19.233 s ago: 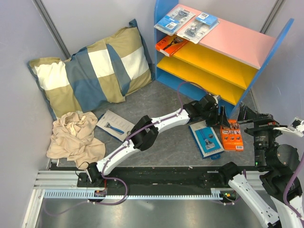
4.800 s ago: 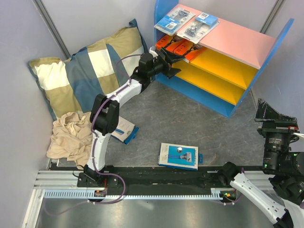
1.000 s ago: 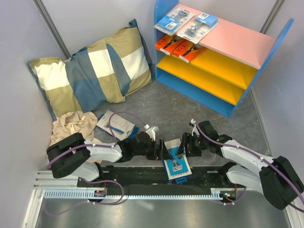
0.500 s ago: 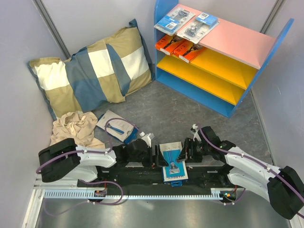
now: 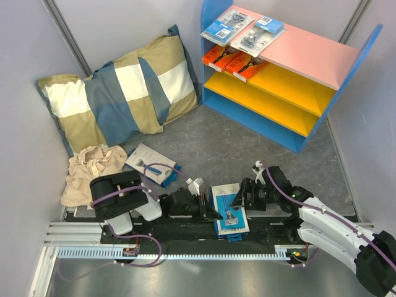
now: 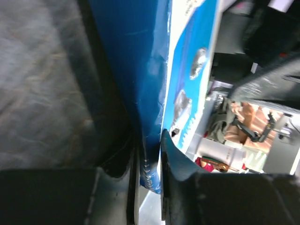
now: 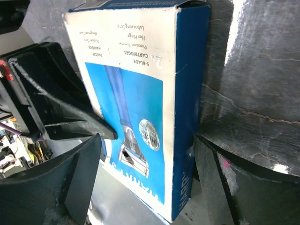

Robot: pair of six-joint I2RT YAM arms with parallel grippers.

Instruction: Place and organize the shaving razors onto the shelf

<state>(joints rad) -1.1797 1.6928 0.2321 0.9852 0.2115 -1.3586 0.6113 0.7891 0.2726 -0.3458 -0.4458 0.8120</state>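
left gripper (image 6: 149,157): clamped on edge of blue box (image 5: 228,203) | box: on table's near edge, between grippers | right gripper (image 7: 145,157): jaws wide, straddling box | shelf (image 5: 309,55): far right, well apart, packs on upper boards

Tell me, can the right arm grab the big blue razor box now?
Probably yes: the right gripper is open with the blue razor box between its fingers, nothing blocking. The left gripper pinches the box's opposite edge.

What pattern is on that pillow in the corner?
Big blocks of cream, tan and blue on the pillow, clearest in the top external view.
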